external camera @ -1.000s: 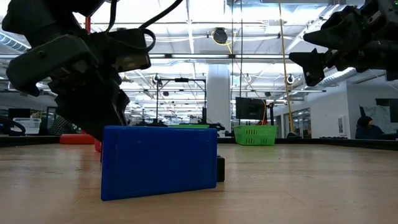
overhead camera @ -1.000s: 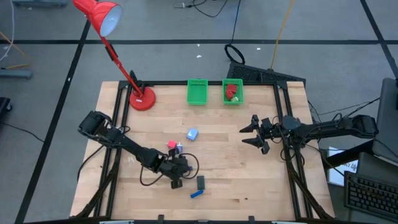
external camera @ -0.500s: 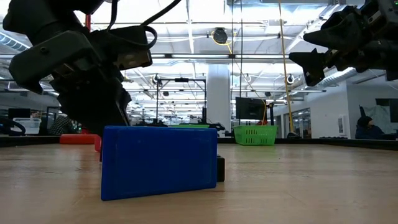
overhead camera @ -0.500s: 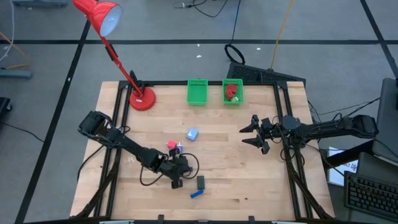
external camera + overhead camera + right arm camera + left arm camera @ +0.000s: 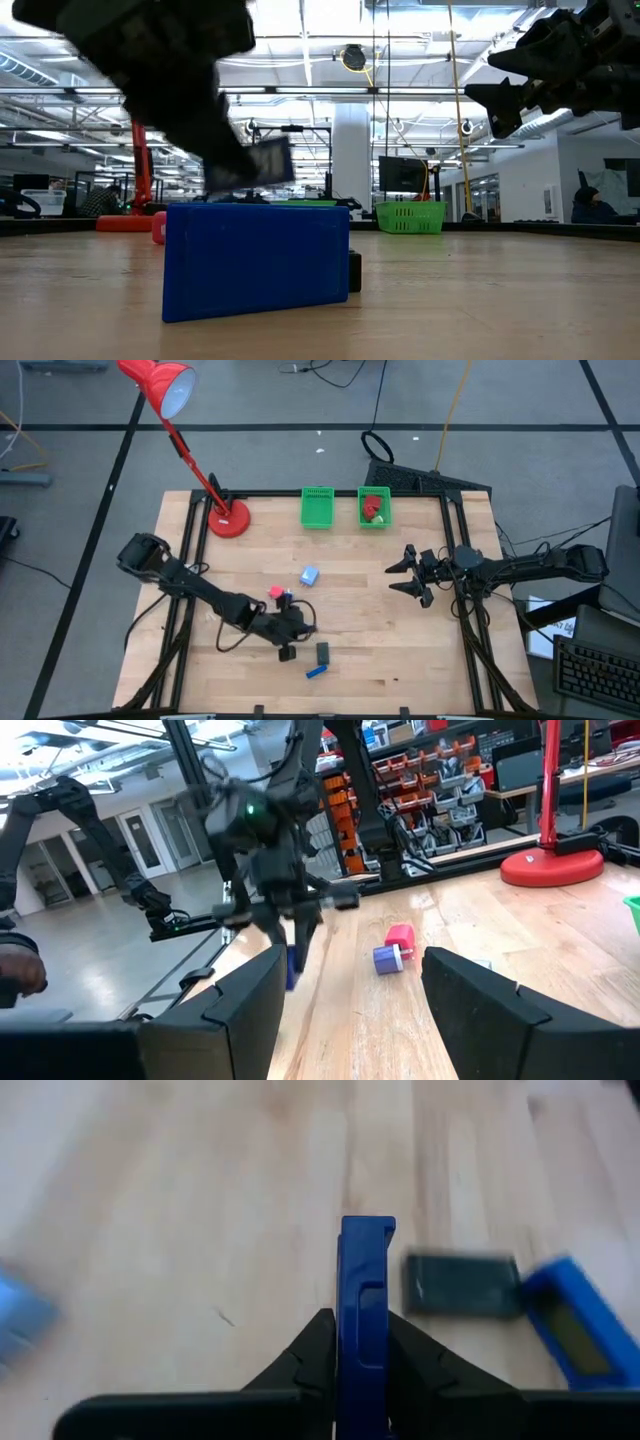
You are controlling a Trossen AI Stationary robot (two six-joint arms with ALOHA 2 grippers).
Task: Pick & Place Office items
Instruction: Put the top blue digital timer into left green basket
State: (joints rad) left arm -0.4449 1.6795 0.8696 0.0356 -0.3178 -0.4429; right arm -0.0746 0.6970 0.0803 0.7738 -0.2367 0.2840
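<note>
Pale wooden worktop (image 5: 360, 580) lies under my left arm, stretched low across it; my left claw (image 5: 357, 1342) clamps a slim dark blue oblong (image 5: 365, 1320) upright, just above the front boards.

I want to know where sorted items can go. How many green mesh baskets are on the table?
2. Both stand at the table's far edge: the left basket looks empty, and the right basket beside it holds a red item.
</note>
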